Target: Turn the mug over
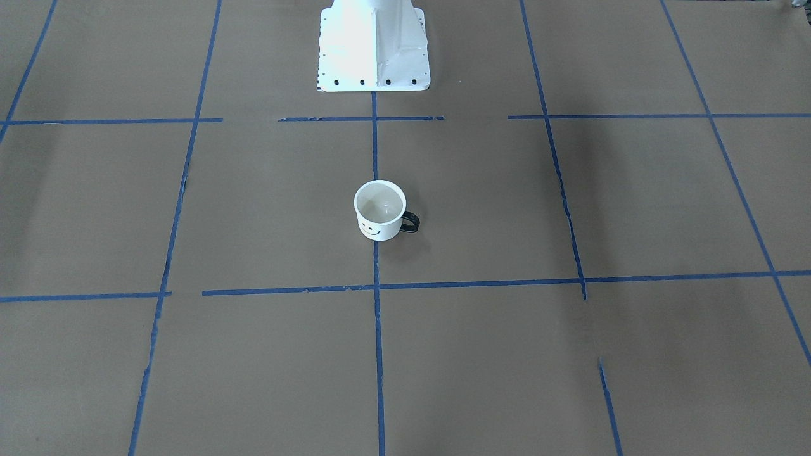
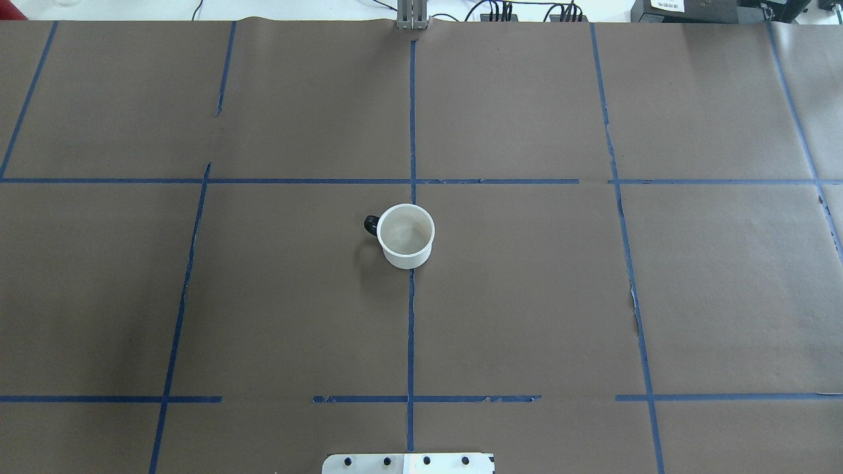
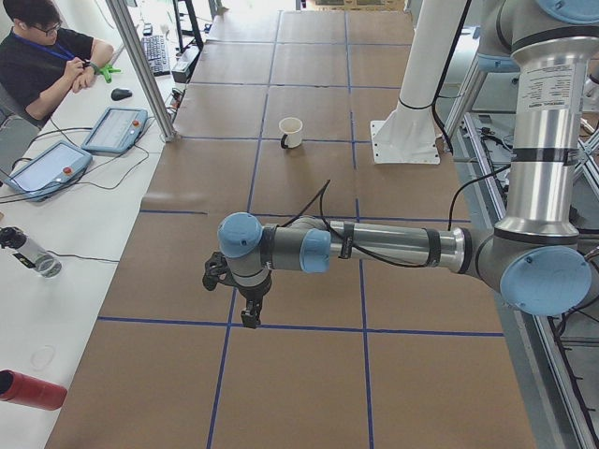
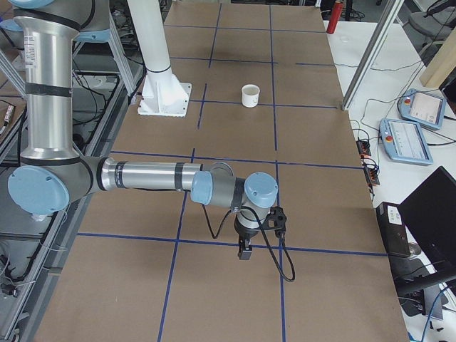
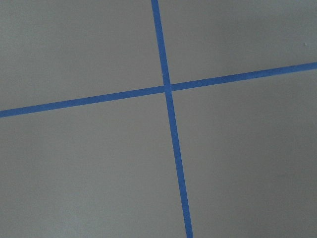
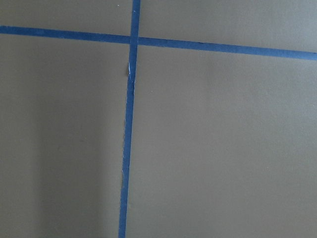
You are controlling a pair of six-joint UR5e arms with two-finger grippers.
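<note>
The white mug (image 1: 380, 210) stands upright, mouth up, at the middle of the table, on a blue tape line. Its smiley face looks toward the operators' side. Its black handle (image 1: 410, 221) points to the robot's left. It also shows in the overhead view (image 2: 406, 236) and both side views (image 3: 291, 132) (image 4: 250, 95). My left gripper (image 3: 250, 316) hangs over the table far out on the left end. My right gripper (image 4: 245, 251) hangs far out on the right end. Both are far from the mug and show only in side views, so I cannot tell their state.
The white robot base (image 1: 374, 47) stands at the table's robot side. Brown paper with blue tape grid lines (image 2: 411, 329) covers the table. A seated operator (image 3: 47, 56) and tablets (image 3: 114, 129) are beside the table. A red bottle (image 3: 33, 388) stands near the edge.
</note>
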